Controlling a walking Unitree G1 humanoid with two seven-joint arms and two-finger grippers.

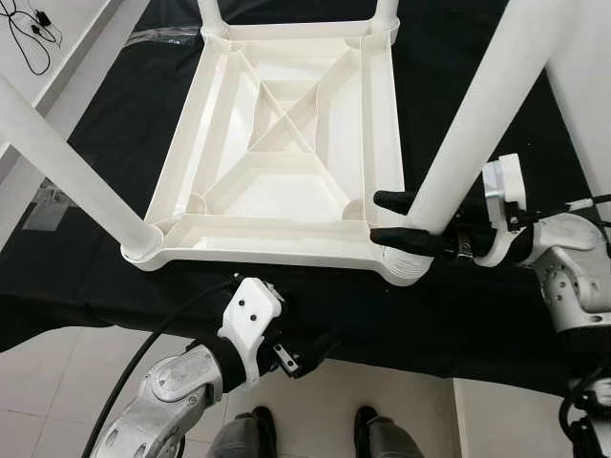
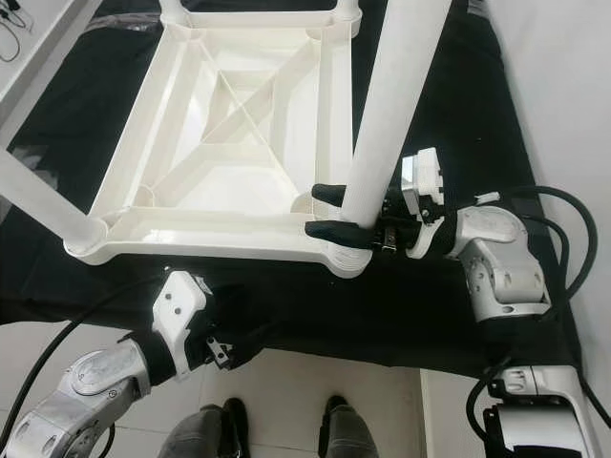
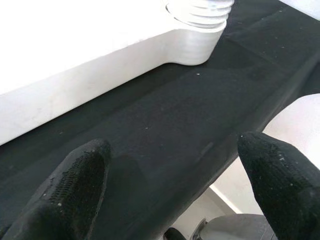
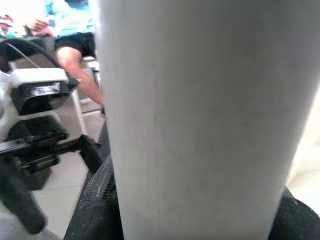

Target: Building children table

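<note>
A white plastic children's table (image 1: 267, 253) lies upside down on a black cloth (image 1: 449, 315), its ribbed underside facing up. Legs stand in its corner sockets. My right gripper (image 1: 396, 218) is shut on the near right leg (image 1: 477, 124) just above its socket, one black finger on each side. The right wrist view has this leg (image 4: 200, 125) pressed against the pads. My left gripper (image 1: 315, 353) hangs below the table's front edge, over the cloth's hem. Its fingers (image 3: 75, 185) are open with nothing between them, facing the near right corner socket (image 3: 200, 20).
The near left leg (image 1: 67, 167) slants up toward the left. Two far legs (image 1: 212, 14) rise at the back. A white frame and black cables (image 1: 33, 38) lie at the upper left. Tiled floor (image 1: 57, 372) and a person's feet are below. A seated person (image 4: 75, 45) is in the background.
</note>
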